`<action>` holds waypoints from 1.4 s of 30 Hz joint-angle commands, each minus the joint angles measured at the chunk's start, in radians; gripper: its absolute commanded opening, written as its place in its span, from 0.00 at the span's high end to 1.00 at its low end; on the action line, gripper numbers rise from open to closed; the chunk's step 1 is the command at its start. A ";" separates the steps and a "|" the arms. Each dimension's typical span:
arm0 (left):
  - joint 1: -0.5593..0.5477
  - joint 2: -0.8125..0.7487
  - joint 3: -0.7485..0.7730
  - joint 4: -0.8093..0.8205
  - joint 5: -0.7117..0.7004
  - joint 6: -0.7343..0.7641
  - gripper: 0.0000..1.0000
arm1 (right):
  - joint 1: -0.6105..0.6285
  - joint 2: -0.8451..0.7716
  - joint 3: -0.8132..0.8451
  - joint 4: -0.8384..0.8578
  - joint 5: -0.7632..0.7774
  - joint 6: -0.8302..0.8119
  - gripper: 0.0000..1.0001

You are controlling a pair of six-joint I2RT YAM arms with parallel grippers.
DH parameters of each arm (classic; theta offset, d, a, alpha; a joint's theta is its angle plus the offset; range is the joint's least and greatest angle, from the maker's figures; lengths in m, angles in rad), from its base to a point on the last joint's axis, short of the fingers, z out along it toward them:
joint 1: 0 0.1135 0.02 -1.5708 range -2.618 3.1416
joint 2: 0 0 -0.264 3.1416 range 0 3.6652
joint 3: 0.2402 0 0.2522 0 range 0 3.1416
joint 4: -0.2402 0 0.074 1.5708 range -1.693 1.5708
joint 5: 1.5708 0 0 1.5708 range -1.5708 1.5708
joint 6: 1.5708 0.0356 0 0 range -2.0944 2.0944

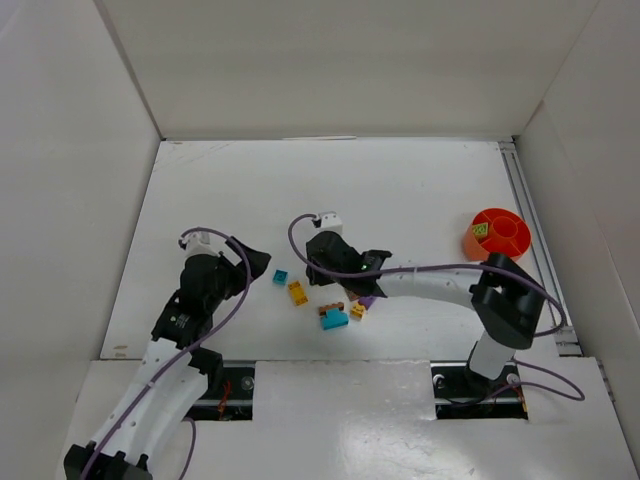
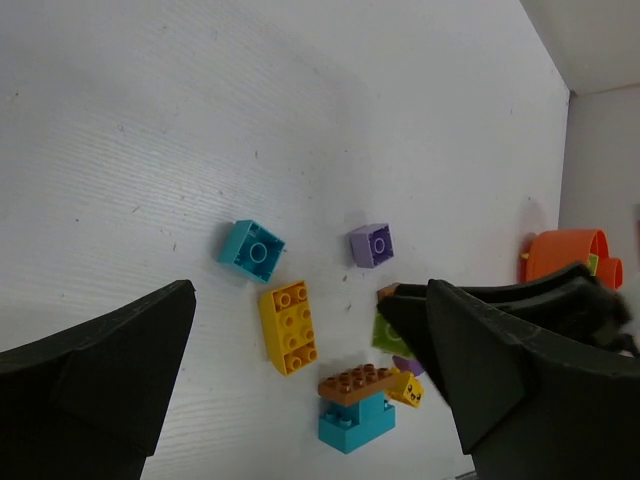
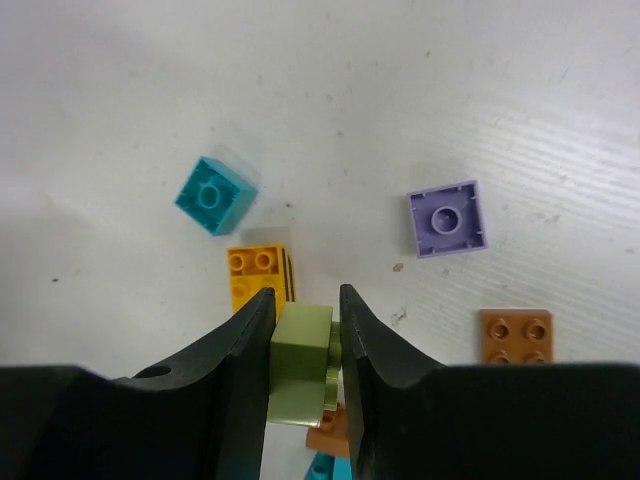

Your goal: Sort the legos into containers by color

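Pale green lego (image 3: 303, 365) clamped between right jaws, left jaws wide apart, above yellow-orange lego (image 2: 288, 327).

It was a robotics lab cell: plain white board walls (image 1: 330, 70) boxed in a flat white counter (image 1: 400, 190) with a metal rail (image 1: 517, 185).

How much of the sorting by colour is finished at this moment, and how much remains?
Done: one yellowish-green piece seems to lie in the round orange plastic bowl. In hand: the right gripper has its fingers shut on a pale green plastic brick. Left: at least the teal brick, purple brick, yellow-orange brick and brown brick lie on the white table. The left gripper is open and empty.
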 commanded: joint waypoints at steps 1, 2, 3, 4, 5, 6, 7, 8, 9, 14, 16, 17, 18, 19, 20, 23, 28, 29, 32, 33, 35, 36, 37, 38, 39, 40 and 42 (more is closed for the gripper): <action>0.000 0.045 -0.011 0.075 0.068 0.043 0.00 | 0.011 -0.145 -0.024 0.022 0.072 -0.097 0.91; 0.000 0.059 -0.011 0.086 0.090 0.043 0.00 | -0.004 -0.175 -0.037 0.022 0.081 -0.097 0.91; 0.000 0.089 -0.011 0.095 0.101 0.055 0.00 | -0.038 -0.237 -0.074 0.005 0.090 -0.120 0.91; 0.000 0.106 -0.011 0.095 0.101 0.055 0.00 | -0.061 -0.238 -0.074 -0.004 0.090 -0.130 0.91; 0.000 0.123 -0.011 0.104 0.101 0.055 0.00 | -0.089 -0.309 -0.121 -0.005 0.090 -0.140 0.91; 0.000 0.140 -0.011 0.116 0.111 0.067 0.00 | -0.122 -0.346 -0.146 -0.020 0.081 -0.149 0.91; 0.000 0.157 -0.011 0.116 0.112 0.067 0.00 | -0.199 -0.383 -0.169 -0.047 0.081 -0.160 0.91; 0.000 0.191 -0.011 0.130 0.112 0.067 0.00 | -0.243 -0.454 -0.209 -0.064 0.081 -0.187 0.91; 0.000 0.208 -0.011 0.145 0.122 0.067 0.00 | -0.291 -0.488 -0.225 -0.087 0.081 -0.204 0.90; 0.000 0.287 0.057 0.169 0.109 0.087 0.00 | -0.628 -0.660 -0.255 -0.213 0.072 -0.365 0.87; 0.000 0.323 0.066 0.169 0.108 0.098 0.00 | -0.714 -0.710 -0.255 -0.231 0.046 -0.440 0.87; 0.000 0.335 0.081 0.169 0.108 0.098 0.00 | -0.754 -0.710 -0.255 -0.232 0.023 -0.471 0.86; 0.000 0.361 0.101 0.169 0.108 0.109 0.00 | -0.835 -0.710 -0.243 -0.232 0.000 -0.511 0.86; 0.000 0.375 0.113 0.169 0.108 0.118 0.00 | -0.871 -0.710 -0.225 -0.232 -0.016 -0.525 0.86; 0.000 0.389 0.124 0.158 0.108 0.118 0.00 | -0.902 -0.691 -0.216 -0.232 -0.048 -0.542 0.86; 0.000 0.442 0.179 0.124 0.128 0.146 0.00 | -1.003 -0.622 -0.176 -0.265 -0.057 -0.557 0.88; 0.000 0.496 0.227 0.083 0.128 0.173 0.00 | -1.062 -0.551 -0.142 -0.247 -0.068 -0.582 0.88; 0.000 0.510 0.227 0.092 0.138 0.173 0.00 | -1.062 -0.537 -0.133 -0.238 -0.068 -0.600 0.88; 0.000 0.528 0.227 0.103 0.138 0.173 0.00 | -1.062 -0.500 -0.123 -0.204 -0.077 -0.635 0.88; 0.000 0.528 0.227 0.103 0.138 0.173 0.00 | -1.071 -0.490 -0.123 -0.204 -0.077 -0.635 0.88; 0.000 0.541 0.227 0.103 0.138 0.182 0.00 | -1.071 -0.470 -0.123 -0.172 -0.077 -0.646 0.88; 0.000 0.551 0.227 0.103 0.138 0.183 0.00 | -1.071 -0.454 -0.123 -0.161 -0.066 -0.646 0.88; 0.000 0.551 0.239 0.103 0.138 0.183 0.00 | -1.071 -0.454 -0.123 -0.152 -0.048 -0.646 0.88; 0.000 0.551 0.239 0.103 0.138 0.183 0.00 | -1.071 -0.441 -0.123 -0.152 -0.031 -0.646 0.88; 0.000 0.551 0.239 0.103 0.138 0.183 0.00 | -1.071 -0.440 -0.123 -0.143 -0.016 -0.646 0.88; 0.000 0.551 0.239 0.103 0.138 0.183 0.00 | -1.071 -0.430 -0.123 -0.143 -0.016 -0.646 0.88; 0.000 0.551 0.239 0.103 0.147 0.183 0.00 | -1.071 -0.420 -0.133 -0.109 -0.016 -0.646 0.88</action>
